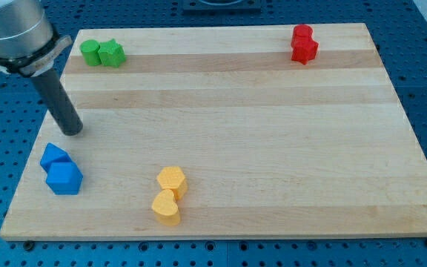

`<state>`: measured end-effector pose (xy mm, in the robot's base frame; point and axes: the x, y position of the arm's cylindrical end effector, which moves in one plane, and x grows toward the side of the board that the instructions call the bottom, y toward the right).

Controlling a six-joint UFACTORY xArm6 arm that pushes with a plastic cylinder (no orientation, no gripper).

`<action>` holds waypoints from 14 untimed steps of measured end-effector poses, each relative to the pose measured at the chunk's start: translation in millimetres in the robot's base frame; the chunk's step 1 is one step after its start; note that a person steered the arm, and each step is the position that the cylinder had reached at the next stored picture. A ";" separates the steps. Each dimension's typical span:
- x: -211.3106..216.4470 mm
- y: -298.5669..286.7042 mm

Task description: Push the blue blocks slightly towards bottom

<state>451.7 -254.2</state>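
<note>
Two blue blocks lie touching at the board's lower left: a smaller blue block [53, 156] above a larger blue block [64, 178]. The shapes are blocky and hard to make out. My tip [72, 131] rests on the board just above and slightly right of the upper blue block, a small gap away, not touching it. The dark rod slants up to the view's top left into the grey arm.
Two green blocks [102, 53] sit touching at the top left. Two red blocks [303, 43] sit touching at the top right. Two yellow blocks [169, 194] lie touching at the bottom centre-left. The wooden board [236, 126] ends just left of the blue blocks.
</note>
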 end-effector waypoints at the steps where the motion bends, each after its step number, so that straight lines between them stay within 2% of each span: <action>1: 0.1 -32.4; 2: 29.4 -25.6; 3: 60.1 16.1; 4: 71.0 32.3; 6: 57.2 14.6; 11: 55.7 -10.6; 14: 55.4 -6.1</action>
